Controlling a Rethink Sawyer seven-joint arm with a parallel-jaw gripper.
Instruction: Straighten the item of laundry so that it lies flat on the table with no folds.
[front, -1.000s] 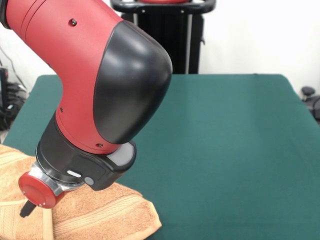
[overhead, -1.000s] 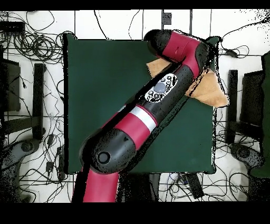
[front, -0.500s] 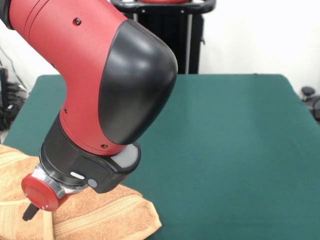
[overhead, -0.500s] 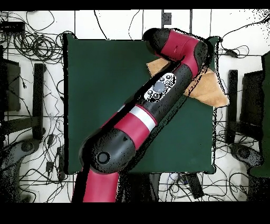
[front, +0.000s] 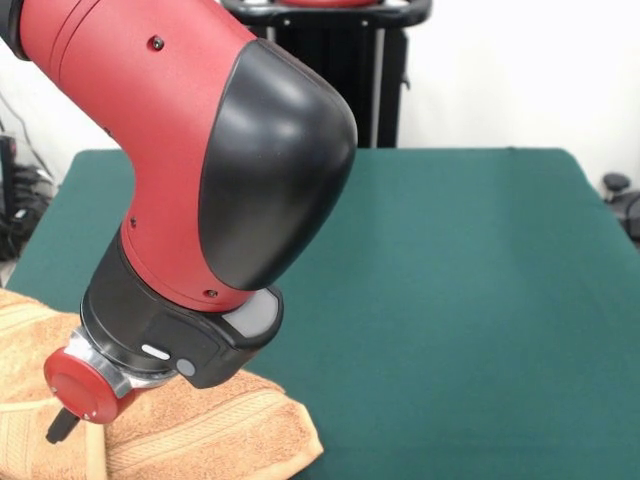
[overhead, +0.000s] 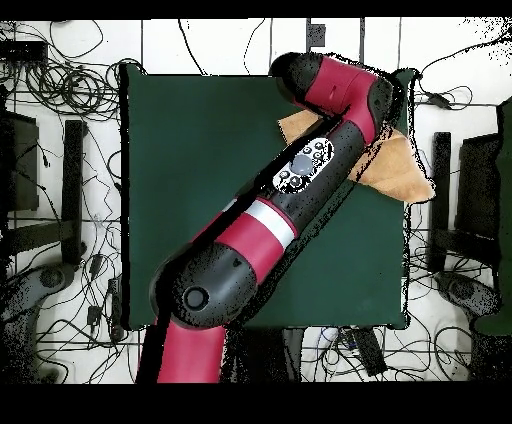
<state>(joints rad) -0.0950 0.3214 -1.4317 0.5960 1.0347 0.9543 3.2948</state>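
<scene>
Wall: we see a plain white wall (front: 520, 70) behind everything in the front view.
Black stand: we see a dark upright frame (front: 335, 80) in front of that wall.
Cables: we see tangled black cables (overhead: 60, 85) on the pale floor (overhead: 225, 45) in the overhead view.
Dark gear: we see a black post (overhead: 73, 190) among the cables.

The towel (front: 190, 430) lies folded at the front left corner of the table (front: 450, 300), partly overhanging its edge, with the robot arm (front: 190, 170) directly above it.
</scene>
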